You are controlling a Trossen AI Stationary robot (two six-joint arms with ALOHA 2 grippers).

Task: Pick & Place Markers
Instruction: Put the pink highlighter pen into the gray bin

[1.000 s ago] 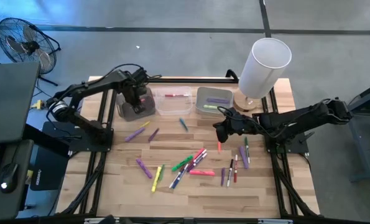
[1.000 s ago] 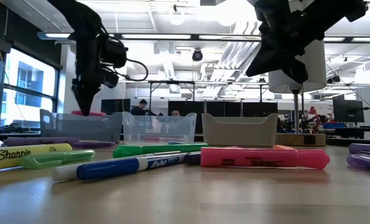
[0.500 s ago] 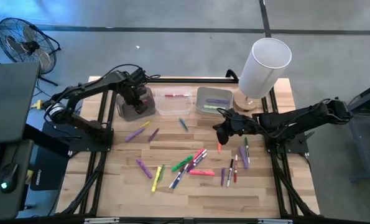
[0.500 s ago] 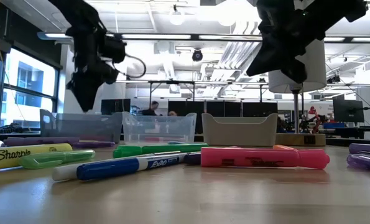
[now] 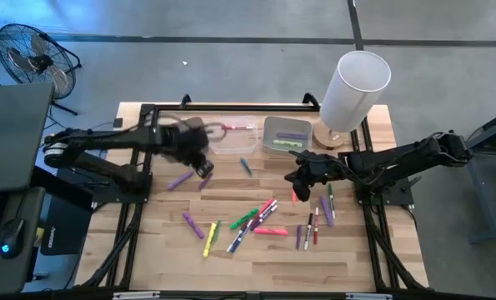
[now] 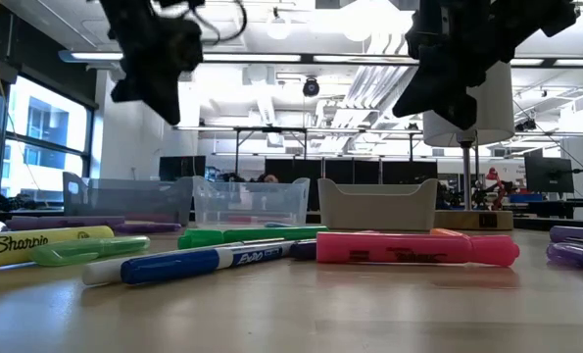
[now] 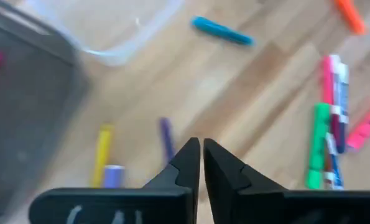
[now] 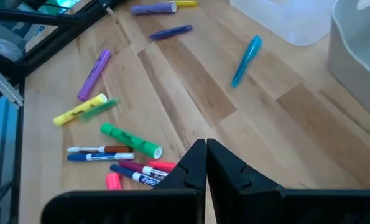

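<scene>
Left pincer (image 7: 201, 163): tips together, empty, hanging above the counter (image 5: 348, 267) over a purple marker (image 7: 166, 139) and a yellow marker (image 7: 101, 153), near the grey bin (image 7: 23, 118).
Right pincer (image 8: 206, 163): tips pressed together, empty, above bare wood in front of the right-hand bin.
Markers: strewn flat across the counter, long axes every which way.
Blue marker (image 5: 245, 166): lies slantwise just in front of the clear bin (image 5: 235, 138).
Green marker (image 8: 131, 141): slanted, beside the pink and blue-capped pens.

Open bare wood along the near edge of the table (image 5: 256, 271), with scattered markers (image 5: 256, 218) mid-table and three bins (image 5: 235, 137) lining the far edge.
</scene>
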